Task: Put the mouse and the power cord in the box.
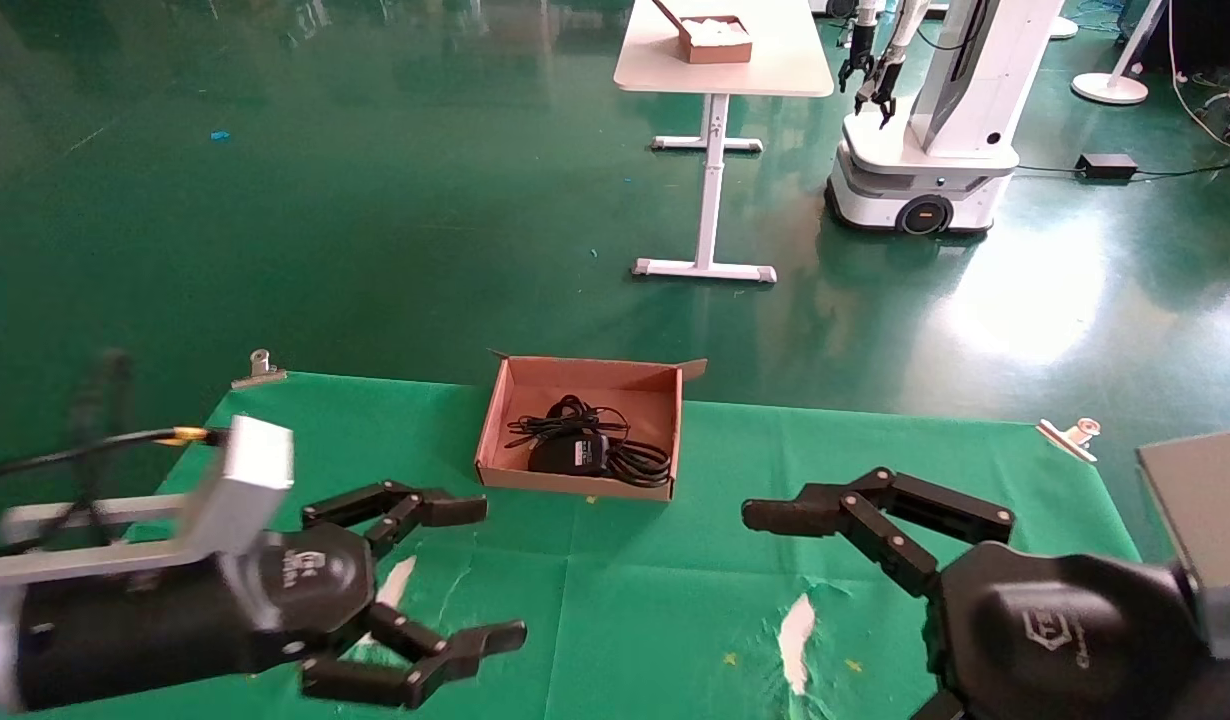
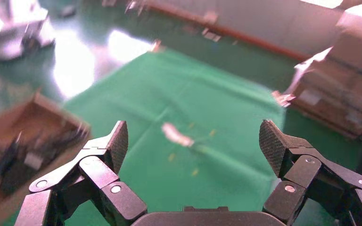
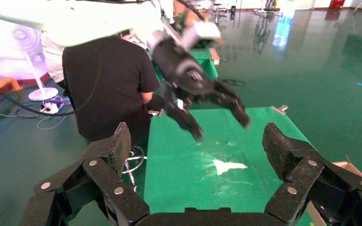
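Note:
The brown cardboard box point(image 1: 575, 374) sits at the far middle of the green cloth. Inside it lies the black mouse point(image 1: 567, 453), with black cabling tangled around it; the thicker loops of the power cord point(image 1: 643, 463) rest by its right side. My left gripper point(image 1: 487, 572) hovers open and empty in front of the box, to its left. In the left wrist view that gripper point(image 2: 193, 139) shows only cloth between its fingers, and the box point(image 2: 35, 104) is blurred. My right gripper point(image 3: 195, 141) is open and empty at the front right, its upper finger point(image 1: 825, 510) pointing left.
Two white tears point(image 1: 797, 630) point(image 1: 395, 580) mark the cloth. Metal clips point(image 1: 260, 368) point(image 1: 1073, 435) hold its far corners. Beyond stand a white table point(image 1: 775, 70) with a smaller box point(image 1: 715, 40) and another robot point(image 1: 925, 130). A person in black point(image 3: 108, 80) sits beside the table's left end.

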